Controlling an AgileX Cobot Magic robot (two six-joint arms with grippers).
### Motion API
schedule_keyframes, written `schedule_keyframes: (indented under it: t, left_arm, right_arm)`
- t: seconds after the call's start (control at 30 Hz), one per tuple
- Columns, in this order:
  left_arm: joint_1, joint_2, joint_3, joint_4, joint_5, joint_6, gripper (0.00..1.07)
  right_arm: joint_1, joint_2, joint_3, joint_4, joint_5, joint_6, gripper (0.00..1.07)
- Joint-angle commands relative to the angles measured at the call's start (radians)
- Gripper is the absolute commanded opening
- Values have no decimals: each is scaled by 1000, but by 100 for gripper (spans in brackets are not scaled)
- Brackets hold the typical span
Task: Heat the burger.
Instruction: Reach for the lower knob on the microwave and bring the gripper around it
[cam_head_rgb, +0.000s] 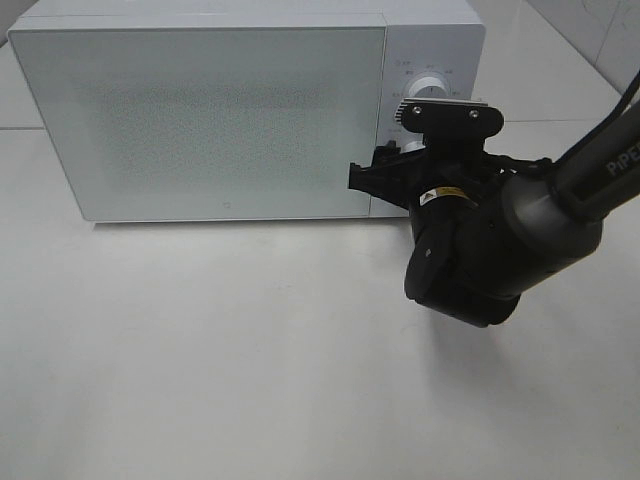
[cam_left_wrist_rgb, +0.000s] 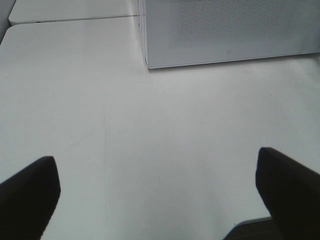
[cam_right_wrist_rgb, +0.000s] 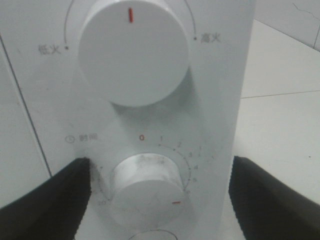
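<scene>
The burger is out of view in every frame. The white microwave (cam_head_rgb: 230, 110) stands at the back of the table with its door closed. My right gripper (cam_right_wrist_rgb: 159, 162) is up against its control panel, open, with one finger (cam_right_wrist_rgb: 45, 200) on each side of the lower timer knob (cam_right_wrist_rgb: 147, 192) and a gap to both. The knob's red mark points off to the side, away from zero. Above it sits the power knob (cam_right_wrist_rgb: 132, 52), red mark straight up. My left gripper (cam_left_wrist_rgb: 156, 160) hangs open over bare table, with the microwave's corner (cam_left_wrist_rgb: 150, 62) ahead of it.
The right arm (cam_head_rgb: 480, 240) reaches in from the right and covers the lower part of the control panel (cam_head_rgb: 430, 90). A white table (cam_head_rgb: 250, 350) spreads in front of the microwave. Tiled surface shows behind and to the right.
</scene>
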Motion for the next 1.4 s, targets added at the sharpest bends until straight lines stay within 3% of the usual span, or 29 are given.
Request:
schedule_keyframes:
  t: [0.03, 0.33, 0.37, 0.4, 0.47, 0.5, 0.57, 0.73, 1.4]
  left_arm:
    - [3, -17, 0, -11, -13, -4, 100]
    - [3, -17, 0, -11, -13, -4, 100]
    - [3, -17, 0, -11, -13, -4, 100]
    - [3, -17, 0, -11, -13, -4, 100]
    - [3, -17, 0, -11, -13, -4, 100]
    - [3, -17, 0, -11, -13, -4, 100]
    - [3, -17, 0, -11, -13, -4, 100]
    - [3, -17, 0, -11, -13, -4, 100]
    - [3, -17, 0, -11, -13, -4, 100]
  right_arm:
    - [-6, 5, -9, -5, -26, 0, 73]
    - [-6, 10, -9, -5, -27, 0, 65]
    - [-6, 10, -9, -4, -22, 1, 56]
    - [-6, 10, -9, -4, -22, 1, 56]
    - [-6, 10, -9, -1, -21, 1, 40]
    - [-6, 10, -9, -1, -21, 1, 40]
    - [-6, 10, -17, 1, -12, 5, 23]
    - [-6, 10, -41, 2, 9, 8, 7]
    - [-6, 10, -58, 3, 34, 13, 7]
